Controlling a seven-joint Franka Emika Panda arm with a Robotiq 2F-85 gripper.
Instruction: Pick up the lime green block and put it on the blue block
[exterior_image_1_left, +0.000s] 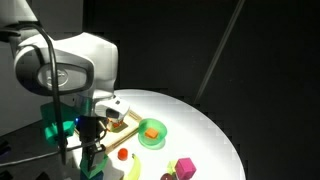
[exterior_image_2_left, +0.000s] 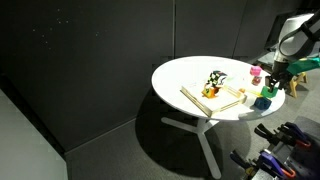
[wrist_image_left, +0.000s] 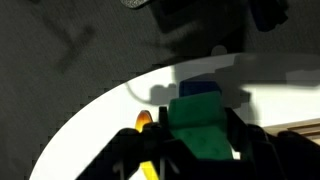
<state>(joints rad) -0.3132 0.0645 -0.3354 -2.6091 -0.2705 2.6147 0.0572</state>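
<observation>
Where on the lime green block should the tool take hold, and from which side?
Grip the lime green block by its two opposite flat side faces, coming down from above. It is a plain cube, held above the table, and the tool straddles it in the wrist view. The blue block lies roughly below it, so use the faces not turned toward it.

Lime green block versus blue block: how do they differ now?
Colour: the lime green block is bright green, the blue block dark blue. State: the lime green block sits clamped in the gripper; the blue block lies free on the white table. Both are small plain blocks.
</observation>
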